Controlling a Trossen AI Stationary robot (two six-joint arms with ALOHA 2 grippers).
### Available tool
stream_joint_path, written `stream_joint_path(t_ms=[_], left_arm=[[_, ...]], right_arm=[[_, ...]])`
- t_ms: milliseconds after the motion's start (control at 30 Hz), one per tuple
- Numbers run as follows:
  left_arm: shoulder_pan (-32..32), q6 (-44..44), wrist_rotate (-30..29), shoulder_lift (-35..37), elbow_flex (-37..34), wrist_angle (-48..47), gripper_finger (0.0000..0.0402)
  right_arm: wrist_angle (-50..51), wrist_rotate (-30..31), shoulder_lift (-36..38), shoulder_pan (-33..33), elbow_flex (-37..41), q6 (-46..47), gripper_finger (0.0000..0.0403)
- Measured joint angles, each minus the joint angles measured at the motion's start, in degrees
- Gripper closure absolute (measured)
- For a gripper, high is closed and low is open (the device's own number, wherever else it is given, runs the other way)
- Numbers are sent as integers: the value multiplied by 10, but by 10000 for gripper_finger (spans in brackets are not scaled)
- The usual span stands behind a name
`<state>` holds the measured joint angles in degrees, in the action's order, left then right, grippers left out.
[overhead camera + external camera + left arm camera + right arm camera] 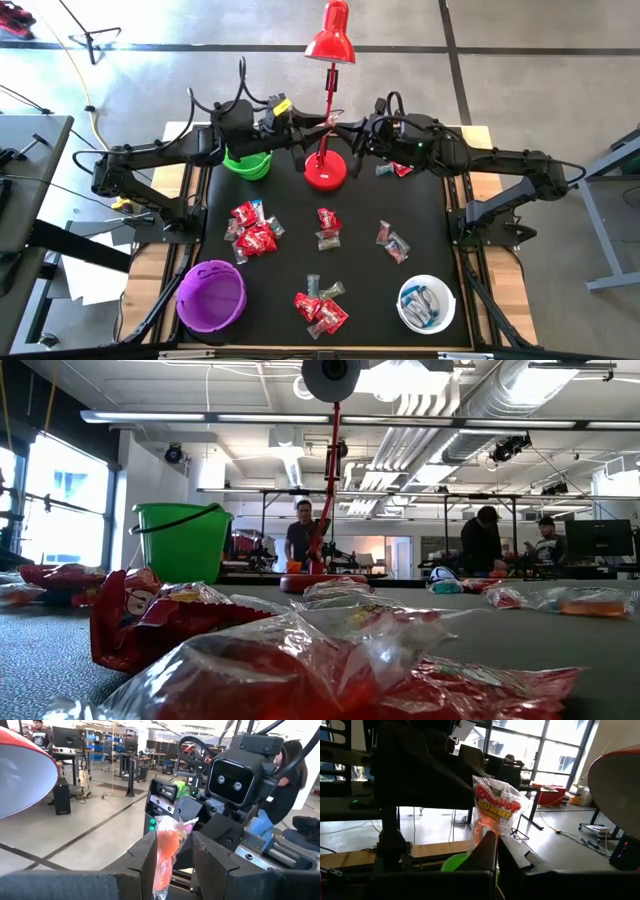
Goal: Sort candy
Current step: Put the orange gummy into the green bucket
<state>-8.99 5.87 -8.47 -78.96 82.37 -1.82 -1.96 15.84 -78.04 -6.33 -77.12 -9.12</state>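
Sorting is judged partly done. At the near edge, the white bowl (427, 305) is seen to hold several blue-and-white sweets, while the purple bowl (211, 296) appears empty. Between them a cluster of red and clear candy (321, 308) lies unsorted on the mat. Further back, three more loose groups are noted: a red pile (252, 231) on the left, a small group (328, 229) at centre, and a few pieces (392, 241) on the right. A last few sweets (396, 169) lie near the far edge, by the right arm. At the far side, beside the lamp (327, 110), both grippers are met above the table, next to the green bowl (247, 160). One wrapped sweet (167, 847) is held up between them: the left gripper (172, 862) is open around its lower part, and the right gripper (493, 851) is pinched tight on the wrapper's edge. Whether anything lies in the green bowl cannot be told. Most of the candy is judged still to be sorted.
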Motion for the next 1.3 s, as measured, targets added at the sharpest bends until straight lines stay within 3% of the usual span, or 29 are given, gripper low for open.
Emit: stream_joint_path(t_ms=[233, 533, 800, 1100, 1300], left_arm=[[-5, 0, -2, -3, 0, 0, 306], [-8, -6, -2, -9, 0, 0, 394], [-8, -15, -2, -9, 0, -3, 399], [-7, -28, -22, -8, 0, -17, 400], [-8, -53, -116, 19, 0, -97, 401]], right_arm=[[0, 0, 0, 0, 0, -3, 403], [1, 1, 0, 0, 0, -4, 403], [8, 0, 0, 0, 0, -4, 398], [31, 8, 0, 0, 0, -4, 310], [94, 80, 2, 0, 0, -4, 260]])
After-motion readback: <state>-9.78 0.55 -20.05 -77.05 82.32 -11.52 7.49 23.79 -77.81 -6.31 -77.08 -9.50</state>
